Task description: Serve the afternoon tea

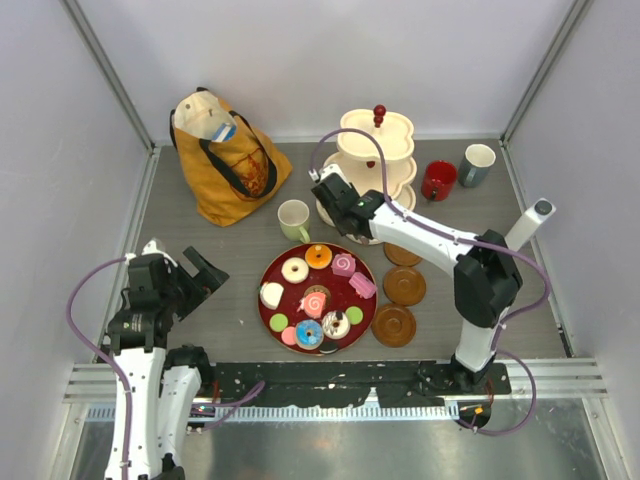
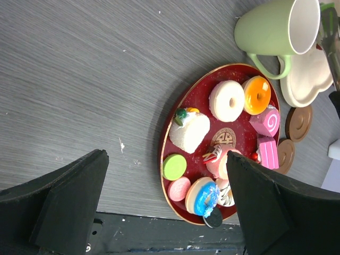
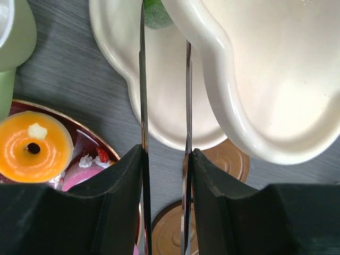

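Observation:
Several toy pastries lie on the dark-red tray [image 1: 374,310], among them a white donut [image 2: 227,101], an orange donut [image 2: 256,94] and a blue donut [image 2: 204,195]. The pale green mug [image 1: 293,219] stands behind the tray. The red mug [image 1: 438,180] and the grey-blue mug [image 1: 477,164] stand at the back right. My right gripper [image 3: 166,151] is partly open around metal tongs [image 3: 142,79]. Their tips reach a green pastry [image 3: 155,16] over the lowest plate [image 3: 164,106] of the cream tiered stand [image 1: 375,165]. My left gripper [image 2: 166,155] is open and empty, left of the tray.
A mustard-yellow tote bag [image 1: 225,160] sits at the back left. Three brown coasters [image 1: 404,285] lie right of the tray. The right arm [image 1: 440,240] stretches over them towards the stand. Grey walls close in the table on three sides.

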You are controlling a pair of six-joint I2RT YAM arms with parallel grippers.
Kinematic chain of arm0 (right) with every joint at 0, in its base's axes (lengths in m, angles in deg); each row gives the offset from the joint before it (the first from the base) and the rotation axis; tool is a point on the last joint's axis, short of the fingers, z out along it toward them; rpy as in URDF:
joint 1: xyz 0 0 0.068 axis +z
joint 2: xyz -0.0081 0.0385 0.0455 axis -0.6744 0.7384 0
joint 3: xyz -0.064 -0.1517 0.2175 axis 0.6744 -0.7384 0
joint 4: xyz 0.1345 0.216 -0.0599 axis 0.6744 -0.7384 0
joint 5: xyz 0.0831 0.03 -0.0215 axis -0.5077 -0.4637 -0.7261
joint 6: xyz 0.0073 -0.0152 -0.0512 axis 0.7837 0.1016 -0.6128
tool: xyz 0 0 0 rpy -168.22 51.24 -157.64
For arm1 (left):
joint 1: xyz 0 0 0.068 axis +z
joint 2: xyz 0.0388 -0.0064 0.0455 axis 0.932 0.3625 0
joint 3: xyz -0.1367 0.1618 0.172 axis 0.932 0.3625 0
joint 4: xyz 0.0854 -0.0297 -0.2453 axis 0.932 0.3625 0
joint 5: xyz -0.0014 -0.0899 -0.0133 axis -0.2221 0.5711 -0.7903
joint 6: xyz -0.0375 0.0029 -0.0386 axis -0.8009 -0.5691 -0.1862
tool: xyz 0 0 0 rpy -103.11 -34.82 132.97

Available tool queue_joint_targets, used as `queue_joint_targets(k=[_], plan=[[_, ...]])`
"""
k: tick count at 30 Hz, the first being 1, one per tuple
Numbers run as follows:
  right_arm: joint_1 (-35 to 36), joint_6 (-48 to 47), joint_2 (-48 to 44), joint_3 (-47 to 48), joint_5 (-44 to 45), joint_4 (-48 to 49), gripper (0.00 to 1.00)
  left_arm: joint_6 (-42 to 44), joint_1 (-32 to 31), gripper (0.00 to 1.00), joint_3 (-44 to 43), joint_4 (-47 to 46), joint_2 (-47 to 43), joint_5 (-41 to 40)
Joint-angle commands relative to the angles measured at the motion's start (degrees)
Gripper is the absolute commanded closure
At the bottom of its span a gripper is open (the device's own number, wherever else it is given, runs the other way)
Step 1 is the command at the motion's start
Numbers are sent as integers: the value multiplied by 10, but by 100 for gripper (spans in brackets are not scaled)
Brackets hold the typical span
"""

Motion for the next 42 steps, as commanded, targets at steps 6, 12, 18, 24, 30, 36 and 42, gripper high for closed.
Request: queue_joint_targets(k=[6,12,18,24,30,36,42], plan=[[-3,-21,35,40,30,30,52,5,3,0,-5,-6,4,8],[-3,-18,19,30,17,16,28,7,3,0,-9,-2,6,6],[-3,-5,-21,14,-8,12,25,7,3,0,-12,0,4,6],[-1,31,-90,-14,-74,8,25,9,2,0,-18,8,1,3],[4,71,-179,-66,-119,-10,28,9,2,0,-19,16,-1,3],[13,120,-284,-149,-163,-26,29,9,3,0,-21,19,-3,2],[16,136,-369,-188,-212,-53,32,9,3,0,-21,20,-3,3]])
